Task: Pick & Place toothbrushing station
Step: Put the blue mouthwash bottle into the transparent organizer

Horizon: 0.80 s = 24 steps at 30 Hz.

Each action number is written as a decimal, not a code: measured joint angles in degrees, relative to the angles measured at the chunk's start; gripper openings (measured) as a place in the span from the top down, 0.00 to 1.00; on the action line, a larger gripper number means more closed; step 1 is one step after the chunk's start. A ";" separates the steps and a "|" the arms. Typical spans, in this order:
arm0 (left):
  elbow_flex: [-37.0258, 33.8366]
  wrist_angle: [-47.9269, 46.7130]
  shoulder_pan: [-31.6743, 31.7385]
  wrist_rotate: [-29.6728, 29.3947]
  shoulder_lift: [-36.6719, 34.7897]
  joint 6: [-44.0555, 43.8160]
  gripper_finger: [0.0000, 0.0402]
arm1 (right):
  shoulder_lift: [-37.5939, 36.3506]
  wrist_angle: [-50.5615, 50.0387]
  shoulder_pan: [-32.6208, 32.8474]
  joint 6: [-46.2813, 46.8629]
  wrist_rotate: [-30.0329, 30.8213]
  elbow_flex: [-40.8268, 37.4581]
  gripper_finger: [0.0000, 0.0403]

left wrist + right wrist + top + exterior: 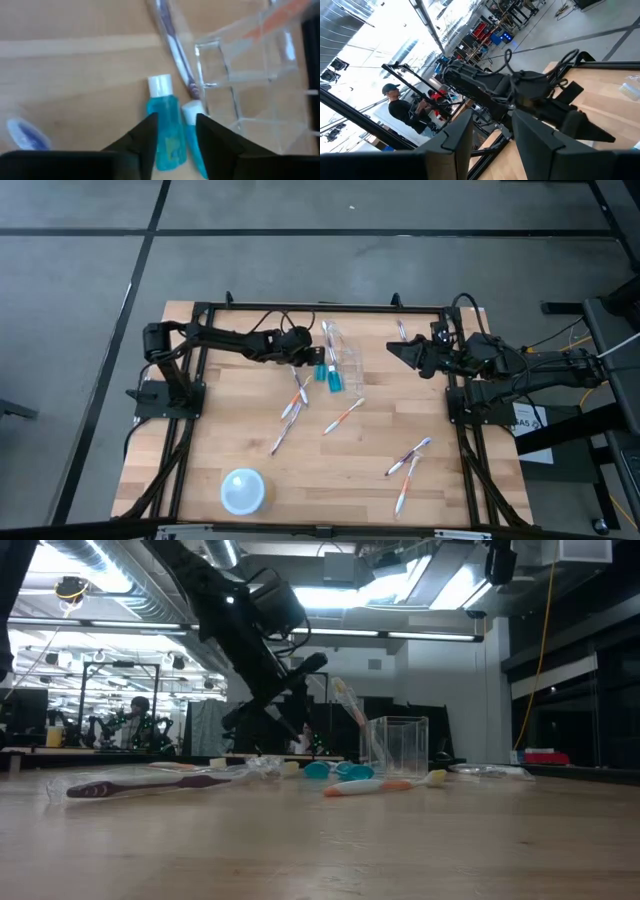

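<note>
A clear plastic cup stands upright at the table's far middle. One toothbrush leans inside it, head above the rim. Two teal tubes with white caps lie on the wood beside the cup. My left gripper hovers open above them, and the tubes show through the gap between its fingers. Several toothbrushes lie scattered on the table. My right gripper waits open, raised at the table's right side.
A pale blue round bowl sits near the front edge. A wrapped purple toothbrush lies close to the low camera. The black frame rails run along the table's edges. A person stands in the room beyond the table.
</note>
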 joint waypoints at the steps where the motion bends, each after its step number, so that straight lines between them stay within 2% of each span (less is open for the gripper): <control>1: 0.00 0.21 0.37 -0.08 0.00 0.09 0.62 | 0.00 0.19 0.04 0.00 -0.09 0.00 0.65; 5: 0.04 -0.14 1.47 -0.13 0.00 1.52 0.54 | 0.00 1.08 0.41 -0.25 -0.40 0.00 0.65; 9: 0.07 0.63 1.78 -0.06 0.77 2.17 0.51 | 0.00 1.17 0.42 -0.38 -0.40 0.02 0.65; 15: 2.71 1.42 1.46 3.80 5.99 2.61 0.53 | 0.00 1.59 0.42 -0.70 -0.42 0.02 0.65; 19: 7.11 -0.28 1.26 2.66 8.39 4.54 0.55 | 0.00 1.59 0.42 -0.67 -0.43 0.02 0.65; 24: 13.54 -10.48 1.37 2.31 11.94 10.20 0.56 | 0.00 1.59 0.42 -0.44 -0.44 0.02 0.65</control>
